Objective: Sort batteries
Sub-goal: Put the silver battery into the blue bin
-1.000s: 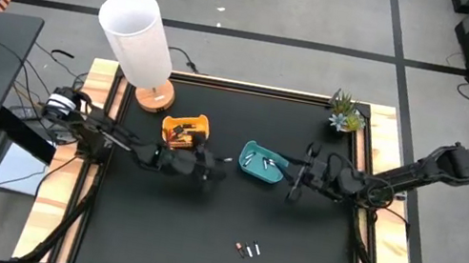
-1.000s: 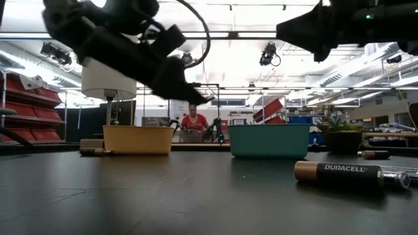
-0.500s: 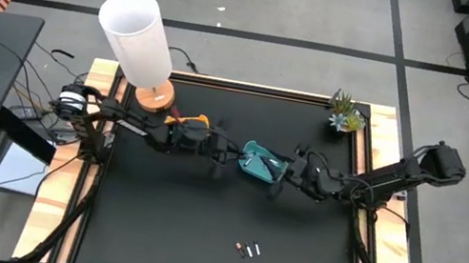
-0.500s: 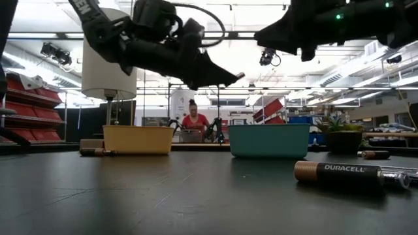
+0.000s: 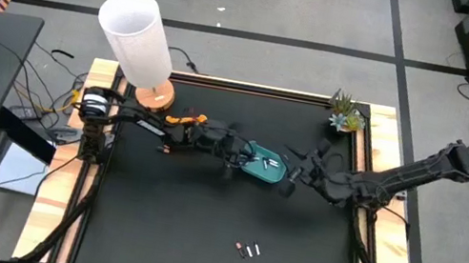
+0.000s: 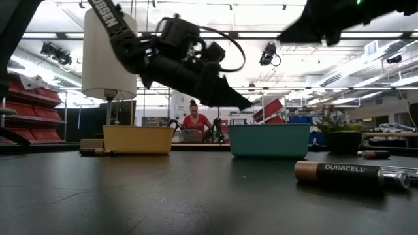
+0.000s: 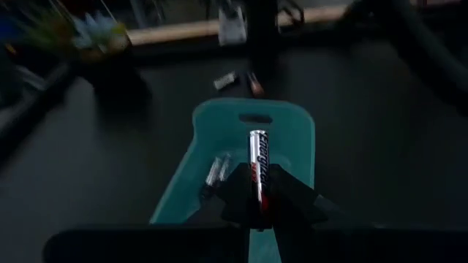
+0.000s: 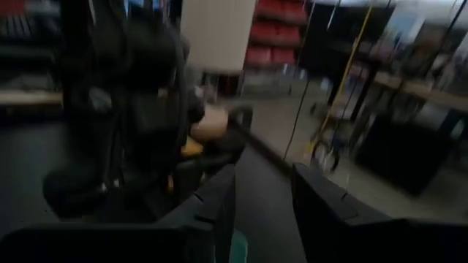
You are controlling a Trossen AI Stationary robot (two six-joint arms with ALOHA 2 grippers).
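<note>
Left hand (image 7: 257,212) is stretched out low from the left arm across the black desk (image 5: 197,231) and is held above the near end of the small teal plastic tray (image 7: 292,139); its fingers are clamped narrowly on a slim silver battery with a red band (image 7: 257,164), which points forward over the tray. Two more pale silver batteries (image 7: 214,174) are seen lying inside the teal tray. Right hand (image 5: 288,182) is extended from the right arm to the tray's far side, just beside its edge, with its two dark fingers (image 8: 322,201) set apart and nothing seen between them. A small yellow plastic tray (image 6: 138,139) is partly covered by the left arm. Three loose batteries (image 5: 248,249) lie together nearer the desk's front edge.
</note>
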